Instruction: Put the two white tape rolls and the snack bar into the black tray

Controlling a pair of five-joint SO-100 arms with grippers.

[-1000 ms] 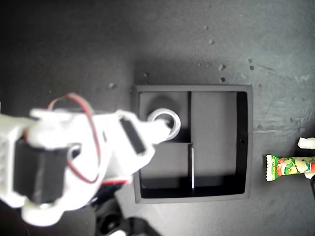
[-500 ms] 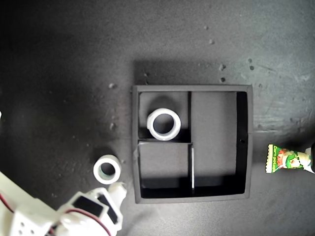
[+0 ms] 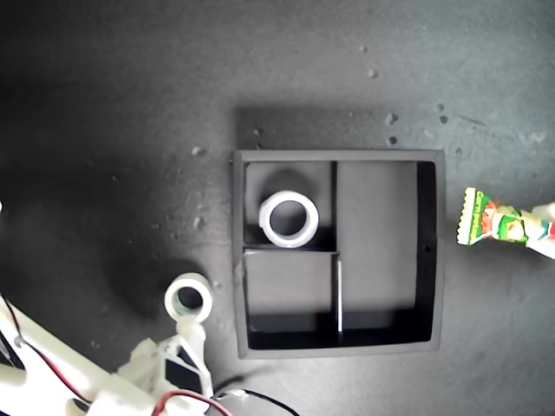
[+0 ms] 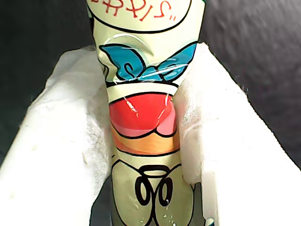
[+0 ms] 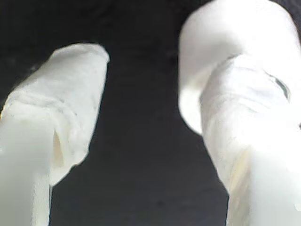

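Note:
The black tray point(image 3: 338, 155) lies in the middle of the exterior view. One plain white tape roll point(image 3: 267, 219) lies flat in its small upper-left compartment. The other white tape roll point(image 3: 173, 300), with a greenish inner rim, lies on the dark surface off the tray's lower-left corner in that view. My second gripper point(image 3: 192, 336) is just below that roll, open; in the second wrist view point(image 5: 141, 94) the roll point(image 5: 235, 33) shows beyond one finger. At the exterior view's right edge my first gripper point(image 3: 539, 232) is shut on the snack bar point(image 3: 486, 224), whose wrapper point(image 4: 141, 47) is pinched between the white fingers.
The dark matte surface point(image 3: 130, 130) carries small pale specks above and to the left of the tray in the exterior view. Red and black cables point(image 3: 52, 374) trail from the arm at that view's lower left. The tray's long compartment point(image 3: 377, 251) and its lower small one hold nothing.
The second gripper left a tape roll in the tray, swung to the exterior view's lower left and now sits at the other roll. The snack bar has risen and tilted.

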